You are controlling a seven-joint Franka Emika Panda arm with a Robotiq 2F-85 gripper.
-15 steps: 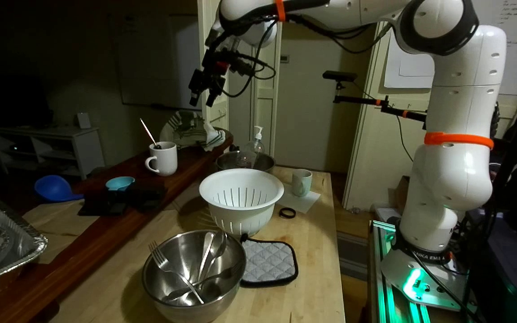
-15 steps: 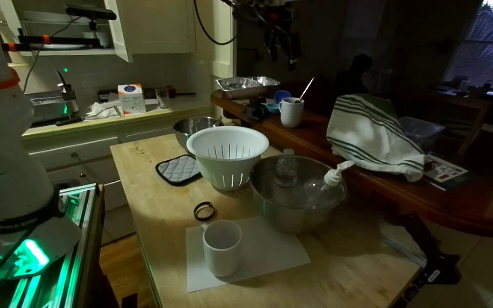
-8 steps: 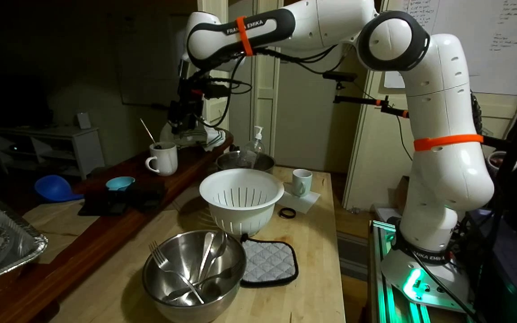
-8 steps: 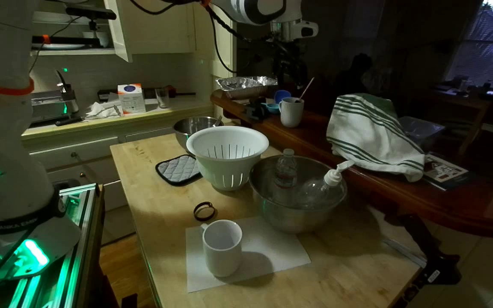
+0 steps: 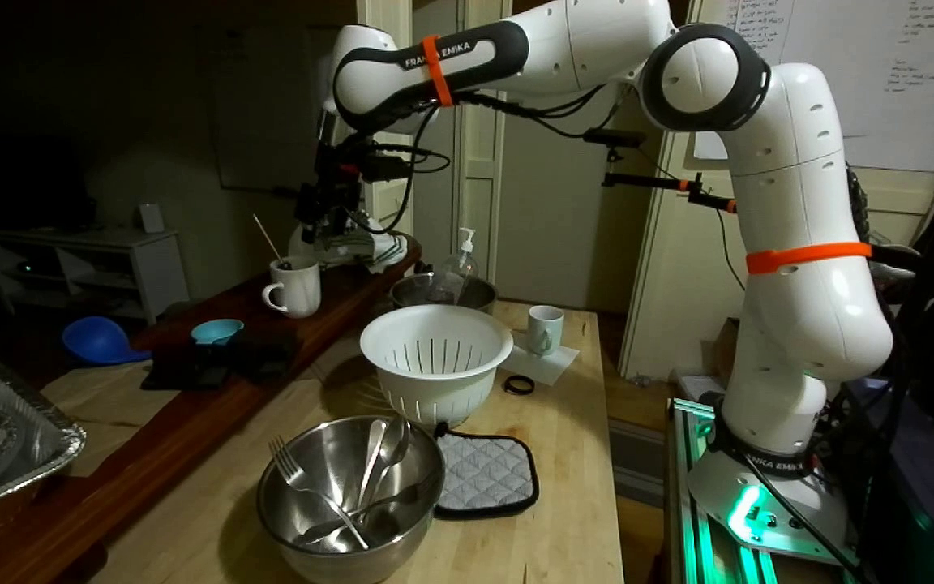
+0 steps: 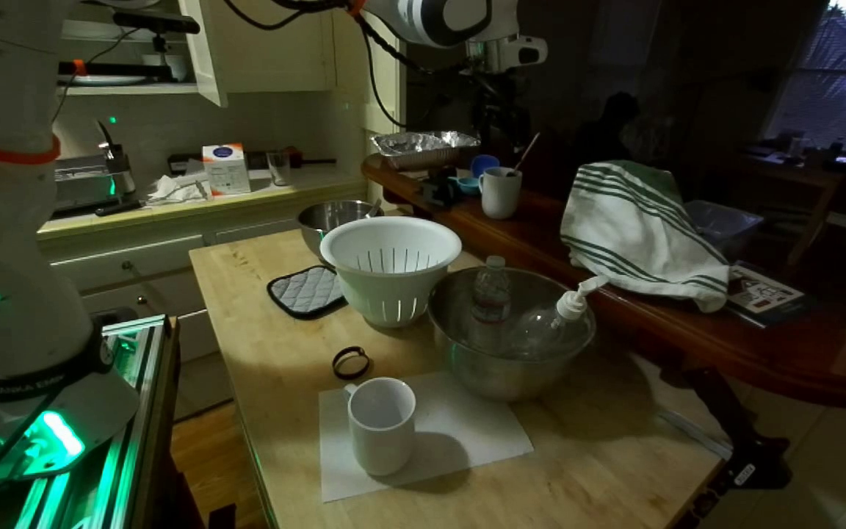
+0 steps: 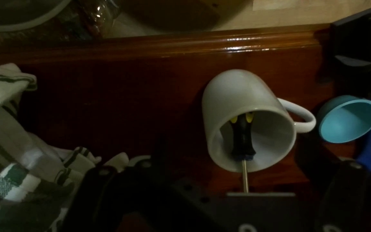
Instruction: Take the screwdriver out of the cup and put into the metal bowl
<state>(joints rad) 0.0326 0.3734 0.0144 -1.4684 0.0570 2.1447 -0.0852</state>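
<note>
Grasp, not yet made. My claw [image 5: 321,230] hangs above the mug [image 5: 298,290], which holds the screwdriver [image 7: 242,138] grip-down; the thin shaft leans out past the rim on the side away from my arm [image 5: 820,308]. In the wrist view the claw's fingers stand wide apart, with nothing held. In my judgement the step is the grasp: I should straddle the shaft close to the mug's rim, pinch firmly, as a thin rod may twist, and draw it out along its own slant, lest the thick grip catch the rim and tip the mug. A blue scoop [image 7: 346,124] sits just beside the mug's handle.

Surface and room. The mug stands on a dark, glossy wooden surface [image 7: 124,96]; toward my arm and lower than the mug lies a pale wooden surface [image 6: 283,426]. On it, toward the mug's handle side, is a metal bowl [image 5: 398,556] with cutlery [image 5: 290,469], which I take as the likelier target; a second metal bowl [image 6: 496,375], with a bottle [image 6: 491,294] in it, lies on the mug's opposite side, and a white colander [image 5: 434,397] between the two. On the mug's own surface, away from its handle, rests a striped towel [image 6: 636,228]. Far beyond the mug the room is dim, with a window [image 6: 841,81].
</note>
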